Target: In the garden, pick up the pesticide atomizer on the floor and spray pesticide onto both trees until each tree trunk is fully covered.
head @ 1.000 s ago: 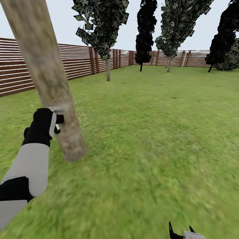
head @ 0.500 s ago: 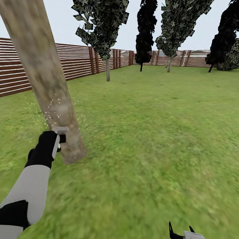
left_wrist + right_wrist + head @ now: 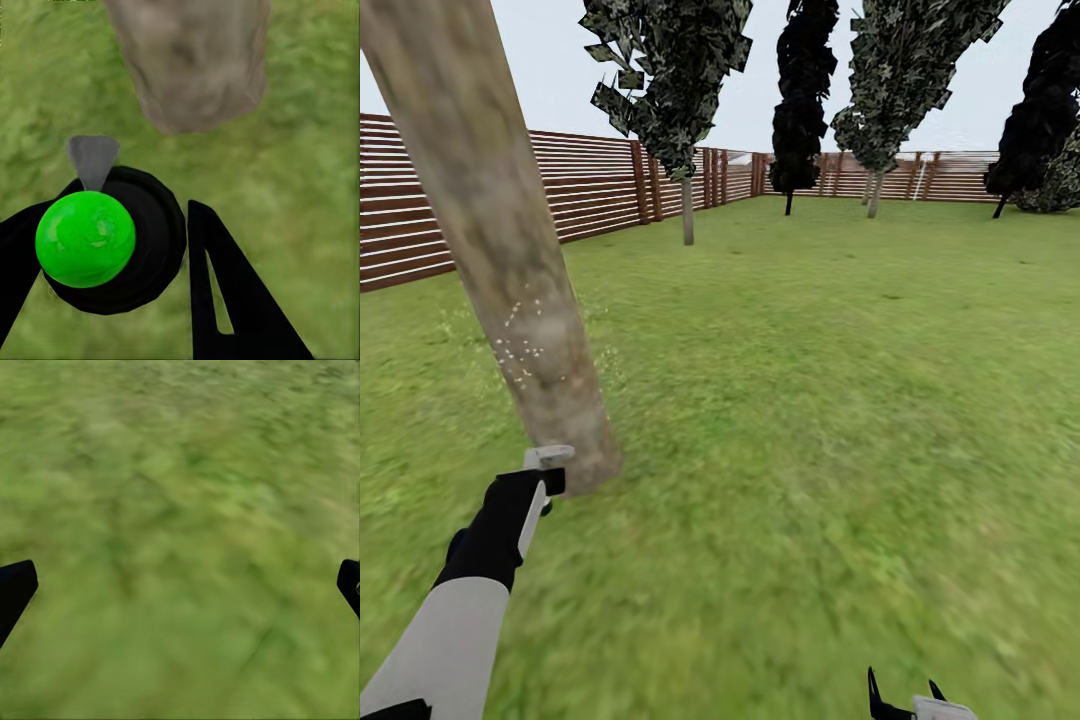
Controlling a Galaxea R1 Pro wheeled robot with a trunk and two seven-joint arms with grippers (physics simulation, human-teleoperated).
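Observation:
A thick grey-beige tree trunk (image 3: 500, 250) leans up from the grass floor (image 3: 810, 420) at the left. Whitish specks of pesticide (image 3: 520, 340) dot its lower part. My left gripper (image 3: 545, 472) is down at the trunk's base, shut on the pesticide atomizer (image 3: 547, 458). In the left wrist view the atomizer (image 3: 112, 240) is a black body with a bright green ball and a grey nozzle (image 3: 92, 157) that points at the trunk's foot (image 3: 191, 64). My right gripper (image 3: 905, 695) hangs open over bare grass, its fingertips (image 3: 15, 585) wide apart.
A brown slatted fence (image 3: 600, 190) bounds the lawn at the left and far back. Another tree (image 3: 687, 205) with a thin pale trunk stands by the fence, and several dark trees (image 3: 797, 100) line the far end. Open grass stretches to the right.
My left arm has lowered the atomizer along the trunk from mid-height to its base. Pale specks have appeared on the lower trunk. The right gripper has stayed put.

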